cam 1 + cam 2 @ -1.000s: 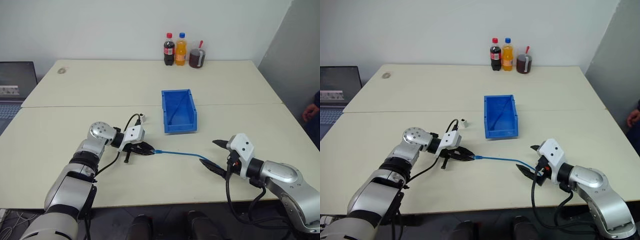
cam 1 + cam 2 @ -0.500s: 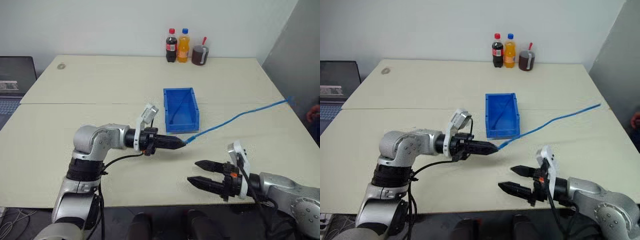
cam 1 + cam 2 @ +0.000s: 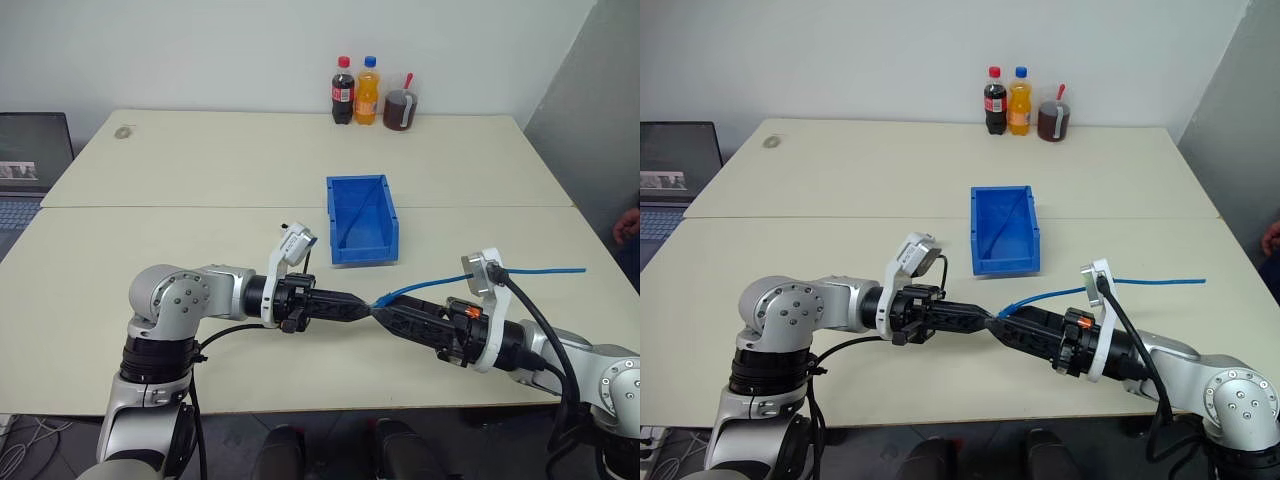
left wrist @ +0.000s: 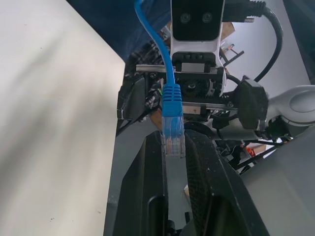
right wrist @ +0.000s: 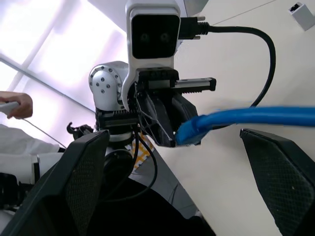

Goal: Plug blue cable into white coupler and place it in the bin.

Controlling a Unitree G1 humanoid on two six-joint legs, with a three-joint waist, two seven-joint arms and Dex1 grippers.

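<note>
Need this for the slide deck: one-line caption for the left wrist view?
Left claw shut on the blue cable plug, facing the open right claw.

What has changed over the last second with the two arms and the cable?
The left gripper, shut on the blue cable's plug end, lifted it off the table and turned to point across at the right gripper. That one rose and swung in, fingers open around the cable near the plug. The cable's free end now trails right. The bin and bottles stayed put.
</note>
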